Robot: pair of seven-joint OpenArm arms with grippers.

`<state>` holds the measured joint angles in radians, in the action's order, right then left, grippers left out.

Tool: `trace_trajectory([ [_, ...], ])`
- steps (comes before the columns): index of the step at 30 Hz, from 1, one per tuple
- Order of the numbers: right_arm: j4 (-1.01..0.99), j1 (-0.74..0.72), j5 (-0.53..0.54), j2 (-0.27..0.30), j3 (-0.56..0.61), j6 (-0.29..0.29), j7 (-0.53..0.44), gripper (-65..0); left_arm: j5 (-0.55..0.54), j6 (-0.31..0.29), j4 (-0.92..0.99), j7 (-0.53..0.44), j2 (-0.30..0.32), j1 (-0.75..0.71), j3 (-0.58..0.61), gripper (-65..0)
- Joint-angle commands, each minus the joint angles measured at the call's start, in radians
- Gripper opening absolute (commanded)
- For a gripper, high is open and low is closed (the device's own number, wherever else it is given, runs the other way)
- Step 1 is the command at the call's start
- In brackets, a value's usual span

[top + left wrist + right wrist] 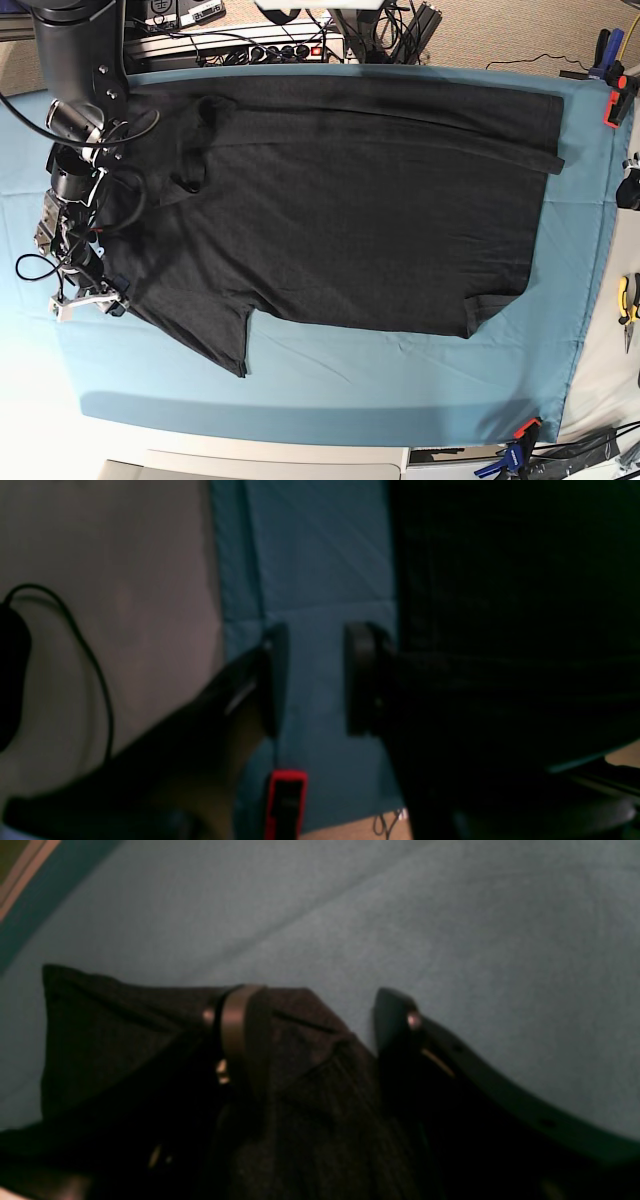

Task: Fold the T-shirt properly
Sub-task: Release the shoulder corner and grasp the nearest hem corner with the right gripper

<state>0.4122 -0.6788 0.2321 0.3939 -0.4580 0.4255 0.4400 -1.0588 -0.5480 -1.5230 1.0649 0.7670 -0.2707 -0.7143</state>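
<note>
Teal table cloth (400, 395) under black T-shirt (370, 210); both grippers' jaws apart, nothing gripped.

Looks like a robotics lab or workshop bench, not a home. A teal cloth (330, 385) is stretched over the table and pinned at its edges with red and orange spring clamps (613, 103), a robot arm (75, 60) is mounted at one end w/ loose cables (30, 268) hanging off it, and a power strip (245, 48) plus other electronics crowd the far edge. Hand tools, prob. pliers (627, 298), lie off to one side, though they're too small to be sure.
</note>
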Motion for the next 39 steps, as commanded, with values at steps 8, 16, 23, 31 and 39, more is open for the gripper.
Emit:
trace_trajectory([
  [8, 0.013, -0.025, 0.052, 0.013, -0.002, 0.042, 0.059, -31.5, -0.018, -0.003, -0.013, -0.031, 0.028, 0.007, -0.012, -45.1],
  [16, 0.013, -0.025, 0.067, 0.013, -0.001, 0.082, 0.061, -31.5, -0.018, -0.003, -0.013, -0.033, 0.028, 0.007, -0.012, -45.1],
  [23, 0.013, -0.026, 0.067, 0.013, -0.001, 0.116, 0.047, -31.6, -0.018, -0.003, -0.013, -0.033, 0.028, 0.007, -0.012, -45.1],
  [31, 0.013, -0.024, 0.093, 0.014, 0.001, 0.146, 0.058, -34.0, -0.018, -0.003, -0.013, -0.033, 0.028, 0.007, -0.012, -45.1],
  [39, 0.013, -0.024, 0.093, 0.013, 0.001, 0.146, 0.054, -65.0, -0.018, -0.007, -0.013, -0.066, 0.029, 0.008, -0.012, -45.1],
])
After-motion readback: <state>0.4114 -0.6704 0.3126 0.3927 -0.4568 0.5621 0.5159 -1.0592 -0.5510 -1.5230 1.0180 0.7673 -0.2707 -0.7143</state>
